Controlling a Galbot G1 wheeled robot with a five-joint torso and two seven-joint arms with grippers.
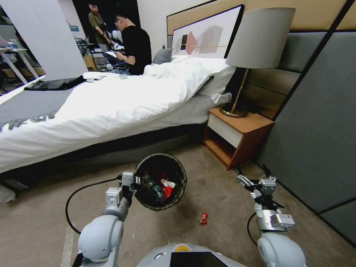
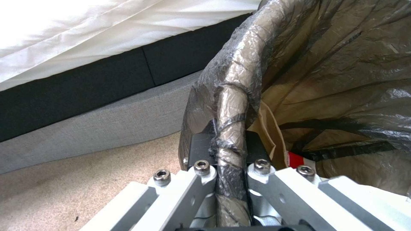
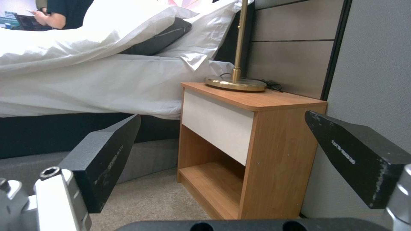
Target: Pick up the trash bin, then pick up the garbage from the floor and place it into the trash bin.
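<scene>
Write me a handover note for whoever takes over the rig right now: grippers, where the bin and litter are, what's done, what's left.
Left gripper: shut on the rim of the trash bin, held off the carpet beside the bed.
Right gripper: open and empty, raised toward the nightstand.
Done: the bin is picked up. Inside it lie a clear plastic bottle, red-and-white packets and a brown paper bag.
Left: one small red piece of litter on the carpet in front of the robot, between the arms, still to go in the bin.
</scene>
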